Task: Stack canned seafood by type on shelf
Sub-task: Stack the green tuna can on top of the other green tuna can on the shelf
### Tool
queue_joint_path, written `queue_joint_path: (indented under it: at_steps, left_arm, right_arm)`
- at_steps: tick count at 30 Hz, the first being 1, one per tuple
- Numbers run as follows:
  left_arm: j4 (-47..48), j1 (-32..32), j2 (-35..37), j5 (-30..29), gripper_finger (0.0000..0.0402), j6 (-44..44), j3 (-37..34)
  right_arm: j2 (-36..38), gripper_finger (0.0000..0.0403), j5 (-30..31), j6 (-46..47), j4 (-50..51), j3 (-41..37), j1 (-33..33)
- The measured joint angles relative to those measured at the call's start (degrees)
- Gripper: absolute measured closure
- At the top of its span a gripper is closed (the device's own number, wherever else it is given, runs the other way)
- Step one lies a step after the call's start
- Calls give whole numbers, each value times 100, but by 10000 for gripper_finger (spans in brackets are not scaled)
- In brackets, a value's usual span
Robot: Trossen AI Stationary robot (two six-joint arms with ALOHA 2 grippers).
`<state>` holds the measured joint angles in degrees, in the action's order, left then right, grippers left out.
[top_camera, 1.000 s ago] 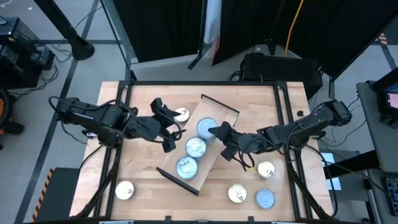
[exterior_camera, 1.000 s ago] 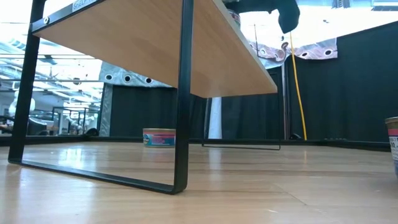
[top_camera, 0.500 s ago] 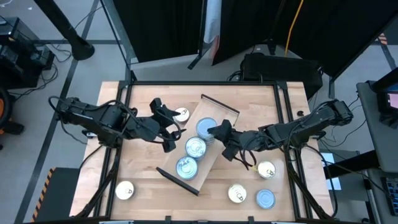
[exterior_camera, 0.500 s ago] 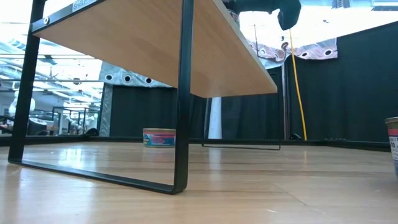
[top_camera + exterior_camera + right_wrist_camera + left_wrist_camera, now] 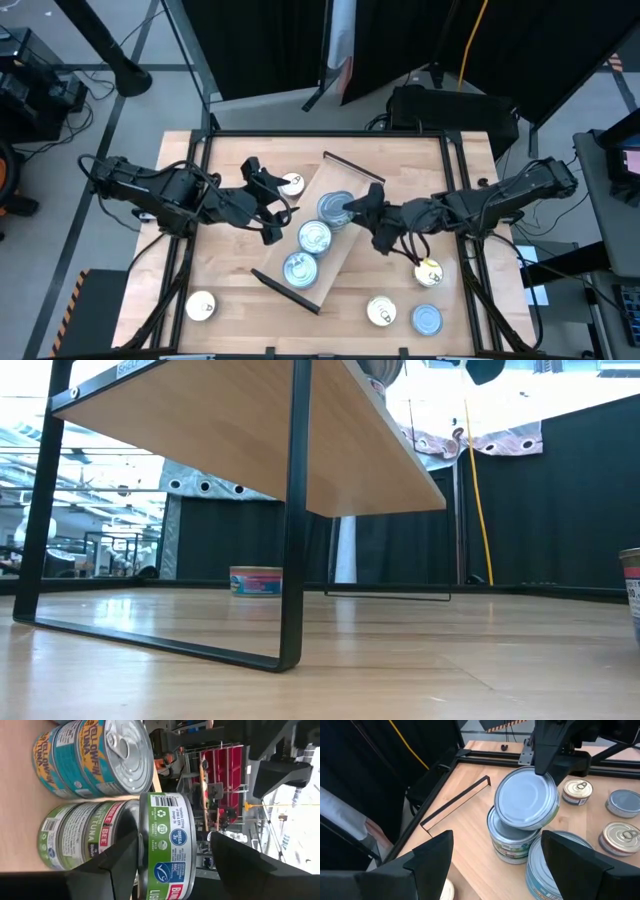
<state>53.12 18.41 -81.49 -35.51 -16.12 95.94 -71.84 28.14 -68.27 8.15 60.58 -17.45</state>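
The shelf (image 5: 357, 184) lies slantwise mid-table with three stacks of canned seafood on it. Over the far stack (image 5: 512, 840) of green-labelled tins a further green-labelled tin (image 5: 165, 845) sits tilted. My right gripper (image 5: 354, 210) reaches in from the table's right, its fingers standing on either flat side of that tin. A strip of background shows between the tin's top face and the upper finger (image 5: 235, 862). The middle stack (image 5: 314, 237) and the near stack (image 5: 299, 267) have blue-labelled tins. My left gripper (image 5: 271, 204) hovers open left of the shelf, holding nothing. My right gripper has its lower finger (image 5: 117, 862) against the tilted tin's underside, near the rim (image 5: 545, 775) on the table's right side. The fingers come in roughly level from the right. The tin's opposite edge (image 5: 512, 822) lies on the stack; the other finger stands clear.
Loose tins lie on the table: a pale-topped one (image 5: 291, 184) left of the shelf's far end, one (image 5: 201, 306) at the near left, and three (image 5: 428, 272), (image 5: 381, 311), (image 5: 427, 320) at the near right. The low view shows the shelf's dark leg (image 5: 292, 510).
My right gripper has drawn a little up and toward the table's right edge and has rolled about its own line. In the low view it has moved up and aside, uncovering a grey tin at the shelf's edge.
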Motion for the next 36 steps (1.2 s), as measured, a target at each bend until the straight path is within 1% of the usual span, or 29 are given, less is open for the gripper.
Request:
queue_joint_path:
  at_steps: [5,7,11,16,19,20,23,26,29,36]
  left_arm:
    - [-2,0,0,0,100,1,-1]
    - [-4,0,0,0,100,2,-2]
    - [-3,0,0,1,100,0,0]
    - [0,0,0,2,100,0,0]
    - [0,0,0,4,100,2,0]
    - [0,0,0,4,100,7,0]
    - [-3,0,0,4,100,9,-3]
    - [-25,0,2,4,100,9,-106]
    - [-30,0,0,6,100,-2,-277]
    - [-227,0,-2,174,100,-146,-534]
  right_arm:
    - [-3,170,-61,176,93,0,108]
    - [-28,170,-249,358,137,0,193]
    - [-17,170,-925,921,245,20,335]
    - [-12,178,-1090,1392,672,312,491]
    - [-15,182,-1369,1637,744,415,635]
    - [-15,183,-1472,1659,748,442,678]
    - [-15,183,-1533,1663,771,448,735]
    - [-15,183,-1806,1717,795,448,769]
    - [-15,183,-1903,1867,797,448,769]
    - [-15,183,-1934,2626,766,448,804]
